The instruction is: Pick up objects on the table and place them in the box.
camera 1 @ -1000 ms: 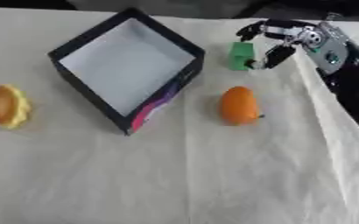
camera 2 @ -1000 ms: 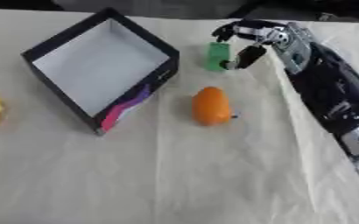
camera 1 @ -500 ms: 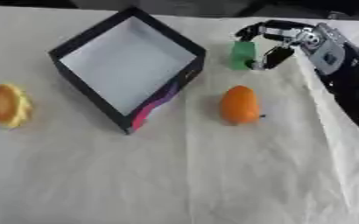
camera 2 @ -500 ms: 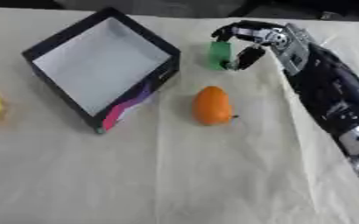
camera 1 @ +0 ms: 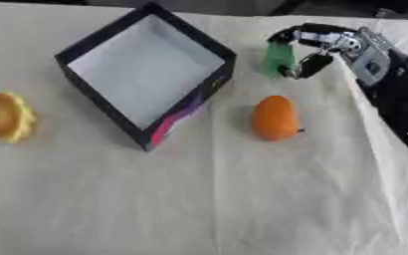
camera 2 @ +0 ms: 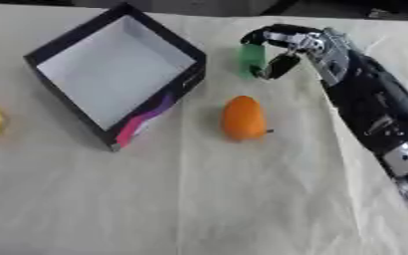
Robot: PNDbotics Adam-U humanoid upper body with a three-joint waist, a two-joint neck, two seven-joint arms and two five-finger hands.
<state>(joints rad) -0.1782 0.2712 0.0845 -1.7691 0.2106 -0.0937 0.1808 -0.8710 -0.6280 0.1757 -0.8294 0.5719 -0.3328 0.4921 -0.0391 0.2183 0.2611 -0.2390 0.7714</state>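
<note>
A small green object (camera 1: 277, 59) is being held pinched in the curled fingers of the right hand (camera 1: 329, 46) near the table's (camera 1: 242, 209) far right edge, while the box (camera 1: 147, 74) is lying empty and an orange fruit (camera 1: 274, 118) and yellow piece (camera 1: 10, 117) are being left unpicked.

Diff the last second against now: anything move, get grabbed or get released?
Almost nothing. The right hand stays at the far right of the table, fingers curled round the green object, which has not moved toward the box; no release yet. The orange fruit, the box and the yellow item at the left edge lie as before. The left hand is not in view.
</note>
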